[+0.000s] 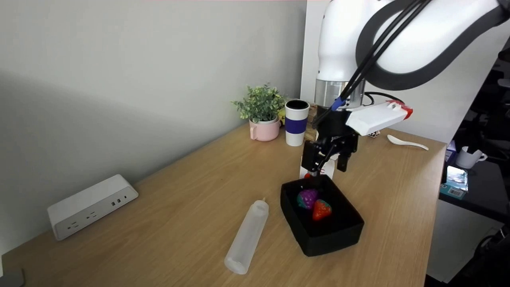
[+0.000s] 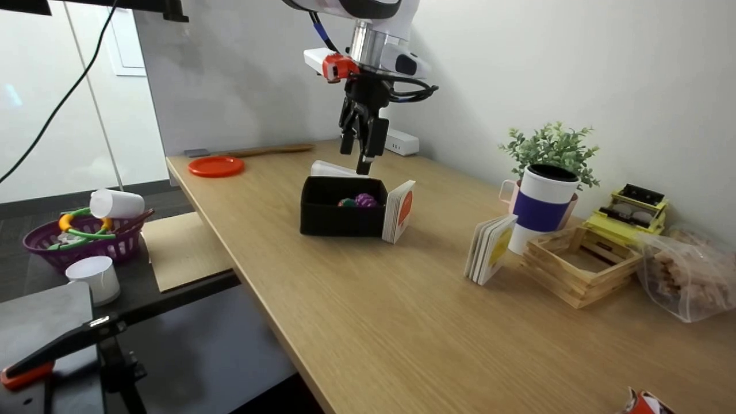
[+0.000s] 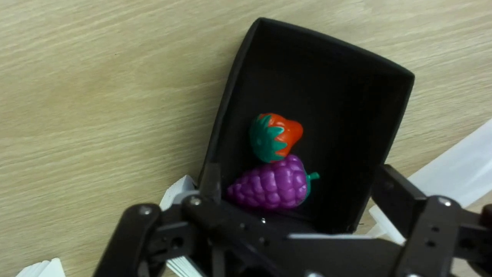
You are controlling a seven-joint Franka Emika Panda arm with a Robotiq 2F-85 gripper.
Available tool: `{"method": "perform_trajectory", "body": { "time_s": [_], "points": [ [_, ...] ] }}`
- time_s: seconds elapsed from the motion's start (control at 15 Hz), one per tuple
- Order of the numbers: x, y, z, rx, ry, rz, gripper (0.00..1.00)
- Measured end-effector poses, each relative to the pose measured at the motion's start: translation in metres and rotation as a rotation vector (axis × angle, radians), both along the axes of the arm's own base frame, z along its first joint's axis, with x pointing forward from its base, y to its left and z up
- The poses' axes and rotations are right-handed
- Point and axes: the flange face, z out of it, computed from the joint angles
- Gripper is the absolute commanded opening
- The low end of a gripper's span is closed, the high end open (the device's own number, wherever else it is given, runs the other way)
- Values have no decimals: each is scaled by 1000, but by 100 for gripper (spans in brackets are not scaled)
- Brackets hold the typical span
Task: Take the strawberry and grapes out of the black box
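Note:
The black box stands open on the wooden table and shows in both exterior views and in the wrist view. Inside it the red strawberry with its green top lies against the purple grapes. In the wrist view the strawberry is near the box's middle and the grapes lie closer to my jaws. In an exterior view the near wall partly hides the strawberry and the grapes. My gripper is open and empty, above the box's end, fingers pointing down.
A clear squeeze bottle lies beside the box. A stack of thick cards stands right against the box's side. A white and blue cup, a potted plant and a wooden crate stand along the wall. A white power strip sits at the wall.

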Motion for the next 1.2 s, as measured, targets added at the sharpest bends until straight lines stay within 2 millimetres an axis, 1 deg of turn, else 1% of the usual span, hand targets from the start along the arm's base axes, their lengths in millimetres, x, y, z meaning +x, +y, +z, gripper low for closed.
{"method": "perform_trajectory", "body": {
  "time_s": [0.2, 0.6, 0.73, 1.2],
  "points": [
    [14, 3, -13, -5, 19, -8, 100],
    [34, 2, -30, -9, 63, -13, 100],
    [38, 3, -38, -11, 87, -13, 100],
    [45, 13, -73, -22, 175, -11, 100]
  ]
}}
